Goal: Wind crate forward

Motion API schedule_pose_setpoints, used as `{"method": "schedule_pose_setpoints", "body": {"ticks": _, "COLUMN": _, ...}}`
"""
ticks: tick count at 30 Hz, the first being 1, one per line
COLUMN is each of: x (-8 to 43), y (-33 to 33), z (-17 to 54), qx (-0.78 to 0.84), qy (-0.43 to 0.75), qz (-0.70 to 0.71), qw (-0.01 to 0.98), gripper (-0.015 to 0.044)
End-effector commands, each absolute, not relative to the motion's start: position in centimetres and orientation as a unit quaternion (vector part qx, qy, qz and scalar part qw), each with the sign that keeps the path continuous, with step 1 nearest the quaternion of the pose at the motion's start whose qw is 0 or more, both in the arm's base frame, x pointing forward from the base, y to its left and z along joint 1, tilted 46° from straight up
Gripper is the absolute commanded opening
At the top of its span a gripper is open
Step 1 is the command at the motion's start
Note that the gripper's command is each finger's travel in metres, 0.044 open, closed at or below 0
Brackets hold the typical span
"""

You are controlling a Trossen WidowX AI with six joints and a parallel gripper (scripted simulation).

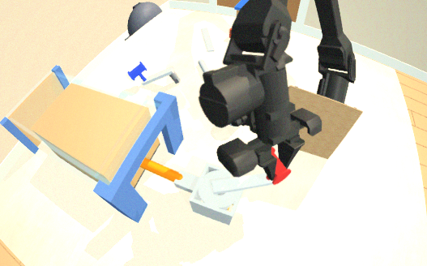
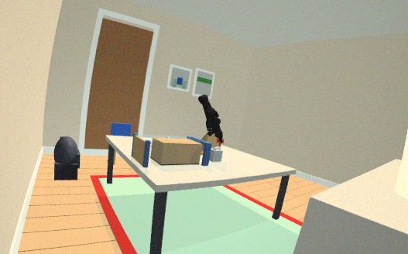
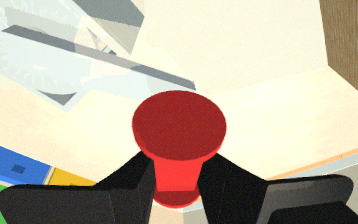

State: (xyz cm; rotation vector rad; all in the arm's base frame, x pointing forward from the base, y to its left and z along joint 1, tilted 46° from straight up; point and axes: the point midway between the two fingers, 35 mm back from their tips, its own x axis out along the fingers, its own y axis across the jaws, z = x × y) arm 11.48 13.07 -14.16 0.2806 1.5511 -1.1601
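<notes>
One crate (image 1: 92, 131) (image 2: 176, 151) sat flat on the bench (image 1: 285, 231) (image 2: 249, 170), well apart from the hand, on the far side of the winch from it. Its front was near the blue frame (image 1: 129, 156) (image 2: 208, 156); whether the two touched, the pictures did not settle. An orange strap (image 1: 160, 169) ran out under the frame's top bar towards the winch (image 1: 210, 207) (image 2: 216, 156), which stood just beside the hand. The crank (image 1: 242, 183) (image 3: 130, 67) lay across the winch top and reached to the hand. There the gripper (image 1: 279, 169) (image 2: 220, 141) (image 3: 175, 146) was closed on the red knob (image 1: 281, 172) (image 2: 217, 141) (image 3: 179, 125), a black finger on either side of its narrow neck, the round cap showing between them in the wrist view. Near the hand, on the side away from the crate, lay a brown panel (image 1: 326, 122). Farther from the hand, past the frame's near post, were a blue knob (image 1: 138, 71) and a grey bar (image 1: 158, 78) with a dark end. Well beyond the bench stood a blue chair (image 2: 121, 128).
</notes>
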Motion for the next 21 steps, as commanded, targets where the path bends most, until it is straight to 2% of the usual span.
{"method": "schedule_pose_setpoints", "body": {"ticks": 1, "x": 12.3, "y": 11.6, "z": -13.6, "qx": 0.112, "qy": 0.644, "qz": -0.500, "qw": 0.568, "gripper": 0.0000}}
{"method": "schedule_pose_setpoints", "body": {"ticks": 21, "x": 14.3, "y": 10.0, "z": -12.2, "qx": 0.111, "qy": 0.643, "qz": -0.501, "qw": 0.568, "gripper": 0.0000}}
